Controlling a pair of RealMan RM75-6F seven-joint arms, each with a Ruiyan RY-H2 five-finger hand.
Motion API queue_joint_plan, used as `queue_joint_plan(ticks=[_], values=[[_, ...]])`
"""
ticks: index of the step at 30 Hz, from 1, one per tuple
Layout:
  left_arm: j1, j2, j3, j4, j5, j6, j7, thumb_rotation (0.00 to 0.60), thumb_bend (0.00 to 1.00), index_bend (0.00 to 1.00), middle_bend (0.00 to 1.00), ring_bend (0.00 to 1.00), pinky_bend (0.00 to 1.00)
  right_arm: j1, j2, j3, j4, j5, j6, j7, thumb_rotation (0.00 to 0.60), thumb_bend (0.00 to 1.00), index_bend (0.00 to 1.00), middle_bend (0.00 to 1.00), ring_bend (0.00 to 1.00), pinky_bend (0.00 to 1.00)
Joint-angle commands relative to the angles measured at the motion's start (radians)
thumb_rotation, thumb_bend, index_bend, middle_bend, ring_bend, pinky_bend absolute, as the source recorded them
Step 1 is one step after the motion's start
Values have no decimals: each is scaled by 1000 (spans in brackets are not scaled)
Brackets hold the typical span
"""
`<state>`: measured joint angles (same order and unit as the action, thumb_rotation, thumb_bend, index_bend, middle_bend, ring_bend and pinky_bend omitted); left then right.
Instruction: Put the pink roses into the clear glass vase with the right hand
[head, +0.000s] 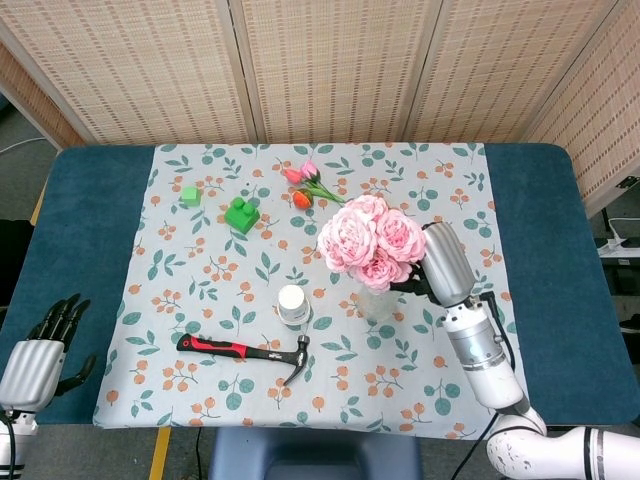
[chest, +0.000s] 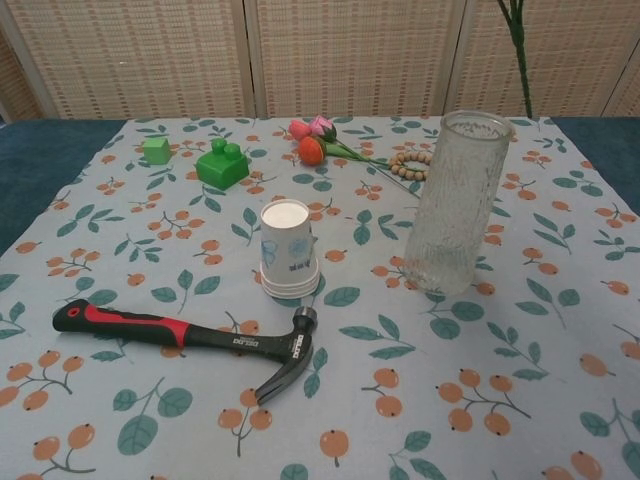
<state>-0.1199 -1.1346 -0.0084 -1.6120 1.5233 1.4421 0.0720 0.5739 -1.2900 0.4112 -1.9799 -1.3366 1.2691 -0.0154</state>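
Note:
The pink roses (head: 366, 241) hang in the air above the clear glass vase (head: 379, 303), whose top they hide in the head view. My right hand (head: 420, 283) holds them from the right, plainly visible beside the blooms in the head view. In the chest view the vase (chest: 452, 202) stands upright right of centre, and only the green rose stem (chest: 520, 55) shows, hanging above and just right of the vase mouth. My left hand (head: 52, 330) rests off the cloth at the front left with fingers apart, holding nothing.
A stack of paper cups (head: 293, 304) stands left of the vase, a red and black hammer (head: 244, 351) in front of it. Tulips (head: 305, 186), a bead bracelet (chest: 410, 165) and green blocks (head: 239, 214) lie further back.

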Motion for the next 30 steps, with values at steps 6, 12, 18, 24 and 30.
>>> queue_joint_plan(ticks=[6,12,18,24,30], values=[[1,0,0,-1,3,4,6,600,371,7,16,46,286,21,-8,-9,58,9,-36,94,600,613,807,1000,1000,1000],[1,-1,-2,1,-6,-1,5,600,371,7,16,47,286,44,-33,-11,107,16,-52,135,600,613,808,1000,1000,1000],[2,-1,-3,2,-7,0,3,600,371,7,16,47,286,56,-46,-16,137,31,-61,149,600,613,809,1000,1000,1000],[-1,-2,-2,2,-9,-6,7,600,371,7,16,47,286,86,-49,15,123,70,-84,159,600,613,809,1000,1000,1000],[0,-1,-3,2,-8,-4,4,600,371,7,16,47,286,106,-42,41,86,117,-87,128,600,613,809,1000,1000,1000]])
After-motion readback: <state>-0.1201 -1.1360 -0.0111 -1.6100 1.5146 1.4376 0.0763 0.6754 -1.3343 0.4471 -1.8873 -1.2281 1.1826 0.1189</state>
